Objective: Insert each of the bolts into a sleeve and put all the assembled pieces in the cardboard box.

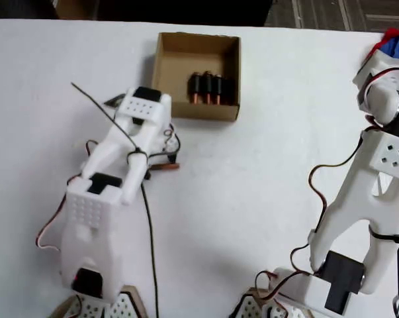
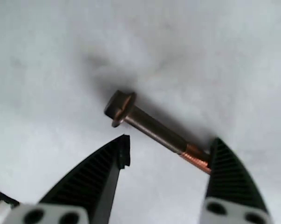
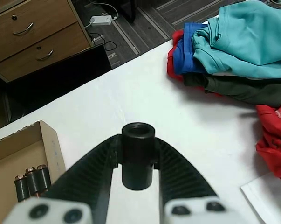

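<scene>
Currently we see the left tool open astride a bolt on the table. Right tool clamps a sleeve; three pieces lie in the box.

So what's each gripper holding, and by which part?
Right gripper: black sleeve, clamped at its sides mid-length. Left gripper: nothing held; bolt lies between its open jaws.
</scene>
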Available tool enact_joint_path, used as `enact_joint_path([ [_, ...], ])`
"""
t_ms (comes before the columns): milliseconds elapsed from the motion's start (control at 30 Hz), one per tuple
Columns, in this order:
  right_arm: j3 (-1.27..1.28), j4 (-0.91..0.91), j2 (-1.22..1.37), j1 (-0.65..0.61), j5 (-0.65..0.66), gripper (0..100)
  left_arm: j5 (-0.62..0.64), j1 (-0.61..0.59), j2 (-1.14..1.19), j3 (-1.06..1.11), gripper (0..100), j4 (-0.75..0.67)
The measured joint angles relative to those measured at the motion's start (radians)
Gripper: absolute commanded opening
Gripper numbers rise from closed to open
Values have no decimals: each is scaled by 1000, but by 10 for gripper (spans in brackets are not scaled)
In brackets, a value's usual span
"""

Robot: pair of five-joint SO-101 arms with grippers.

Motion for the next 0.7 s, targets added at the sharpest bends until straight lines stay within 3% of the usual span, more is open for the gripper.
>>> enact_joint_path([
  [167,0,0,0,0,0,20,-310,5,8,5,28,48],
  [500,0,0,0,0,0,20,-1106,2,12,-144,28,138],
  [600,0,0,0,0,0,20,-1181,2,12,-153,50,138],
  [700,0,0,0,0,0,20,-1155,2,15,-175,169,138],
])
